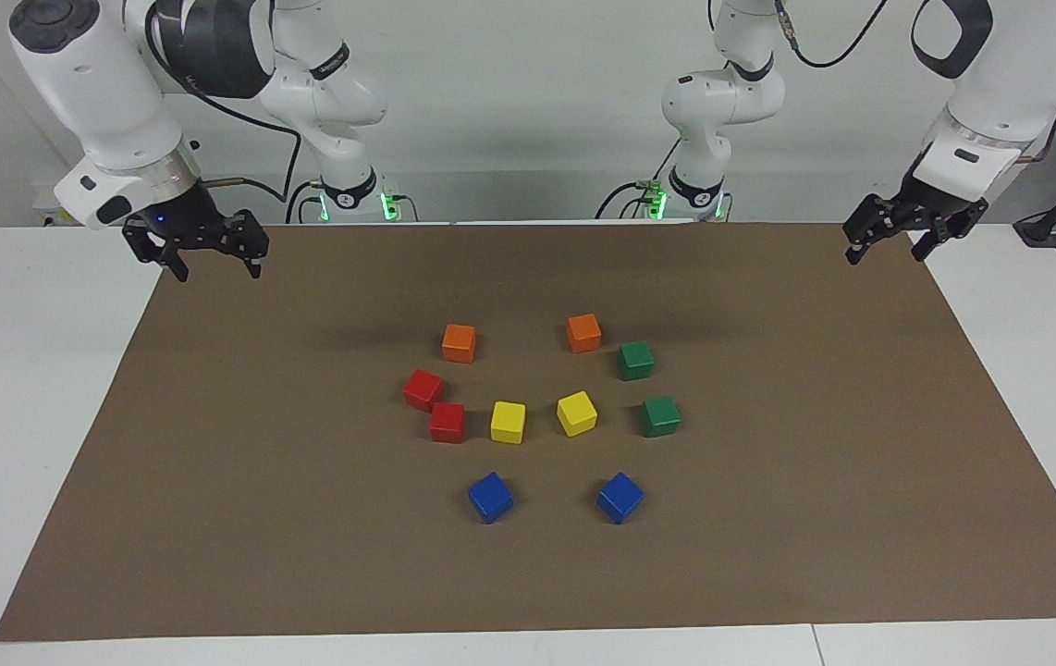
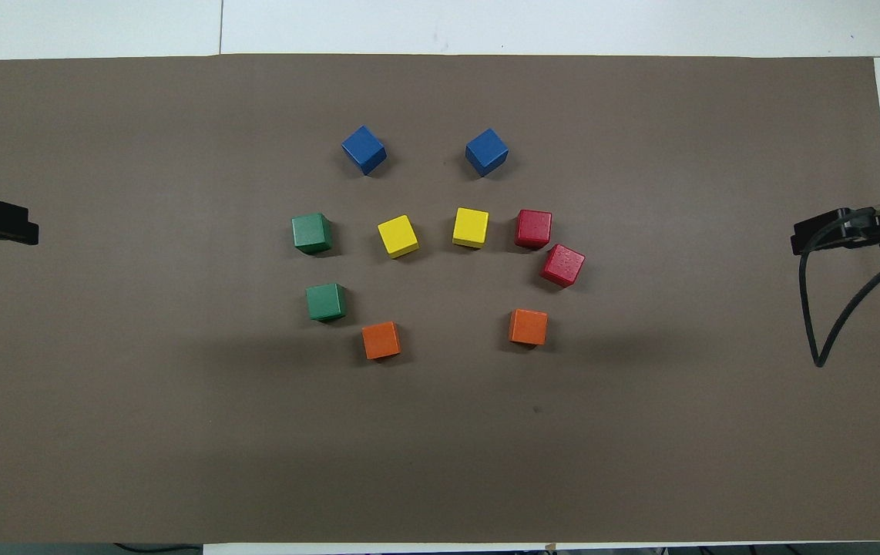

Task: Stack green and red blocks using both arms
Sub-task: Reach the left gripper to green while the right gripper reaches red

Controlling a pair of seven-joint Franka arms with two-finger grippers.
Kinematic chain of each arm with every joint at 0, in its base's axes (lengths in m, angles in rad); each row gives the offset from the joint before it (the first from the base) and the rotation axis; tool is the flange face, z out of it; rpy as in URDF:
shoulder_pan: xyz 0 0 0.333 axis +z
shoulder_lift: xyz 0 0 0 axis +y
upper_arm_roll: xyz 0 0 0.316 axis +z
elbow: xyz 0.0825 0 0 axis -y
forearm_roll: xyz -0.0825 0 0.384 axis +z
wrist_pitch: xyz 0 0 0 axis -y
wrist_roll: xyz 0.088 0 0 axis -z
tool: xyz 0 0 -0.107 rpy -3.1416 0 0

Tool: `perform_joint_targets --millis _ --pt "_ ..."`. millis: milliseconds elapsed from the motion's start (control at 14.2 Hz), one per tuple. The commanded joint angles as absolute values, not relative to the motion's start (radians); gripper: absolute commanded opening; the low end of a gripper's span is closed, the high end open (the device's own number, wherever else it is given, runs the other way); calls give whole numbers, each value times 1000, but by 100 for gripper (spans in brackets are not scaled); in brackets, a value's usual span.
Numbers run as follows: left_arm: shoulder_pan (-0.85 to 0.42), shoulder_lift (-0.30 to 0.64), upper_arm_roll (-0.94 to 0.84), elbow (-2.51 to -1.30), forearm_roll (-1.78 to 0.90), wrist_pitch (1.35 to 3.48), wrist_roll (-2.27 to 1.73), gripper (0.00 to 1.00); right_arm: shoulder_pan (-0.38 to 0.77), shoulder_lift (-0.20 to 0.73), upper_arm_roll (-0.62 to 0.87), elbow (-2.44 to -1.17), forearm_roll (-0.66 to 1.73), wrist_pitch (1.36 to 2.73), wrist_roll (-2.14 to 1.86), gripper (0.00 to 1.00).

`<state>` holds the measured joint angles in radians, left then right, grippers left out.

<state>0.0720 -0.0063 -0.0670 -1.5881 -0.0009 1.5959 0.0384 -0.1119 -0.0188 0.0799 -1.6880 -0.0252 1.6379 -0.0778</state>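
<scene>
Two green blocks lie apart on the brown mat toward the left arm's end: one [image 1: 636,360] [image 2: 326,301] nearer the robots, the other [image 1: 660,416] [image 2: 311,233] farther out. Two red blocks lie close together toward the right arm's end, one [image 1: 423,389] [image 2: 562,264] nearer the robots than the other [image 1: 447,422] [image 2: 533,229]. My right gripper [image 1: 218,271] hangs open and empty over the mat's edge at its own end. My left gripper [image 1: 884,256] hangs open and empty over the mat's edge at its end. Both are far from the blocks.
Two orange cubes [image 1: 459,342] [image 1: 583,332] lie nearest the robots. Two yellow cubes [image 1: 508,422] [image 1: 576,413] sit between the red and green pairs. Two blue cubes [image 1: 490,497] [image 1: 620,498] lie farthest out. The brown mat [image 1: 815,518] covers most of the white table.
</scene>
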Motion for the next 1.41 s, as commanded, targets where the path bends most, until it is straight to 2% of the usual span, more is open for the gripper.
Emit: perform_joint_targets --millis 0,776,1059,1341 --pt "71 -35 -66 -1617 -11 1612 32 100 -130 -11 89 -1672 -11 1626 -94 100" --pt "68 -52 -67 -1649 -12 1615 29 100 -106 -8 97 -1684 -9 1628 -36 100" --pt "-23 -89 -67 -1773 -15 1738 -50 100 41 46 97 -1681 -9 1693 170 100" --pt "-119 -63 -67 -1867 -17 1864 -75 100 130 118 97 -1684 -8 1784 329 100"
